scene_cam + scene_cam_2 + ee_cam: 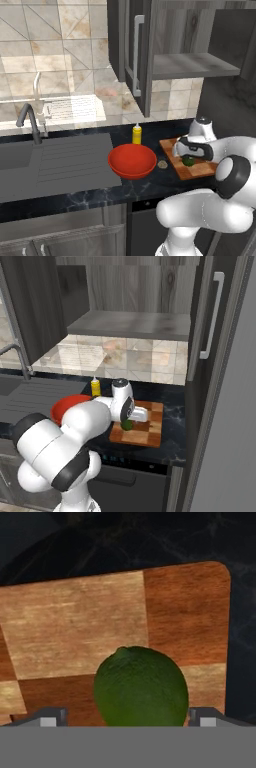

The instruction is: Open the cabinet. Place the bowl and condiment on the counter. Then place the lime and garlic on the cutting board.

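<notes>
Lime (141,687) fills the lower middle of the hand view, sitting on the checkered cutting board (75,622) with the gripper (129,717) straddling it, its two fingertips (50,717) spread wide on either side and clear of the fruit. From the left base view the gripper (189,156) hangs low over the lime (189,161) on the board (200,170), which lies on the black marble surface (90,195). Just left of the board rests the pale garlic (162,164), next to the red bowl (132,161); the yellow condiment bottle (136,134) stands upright behind the bowl. Above, the dark wall cabinet (150,55) stands open, its shelf (192,65) bare.
</notes>
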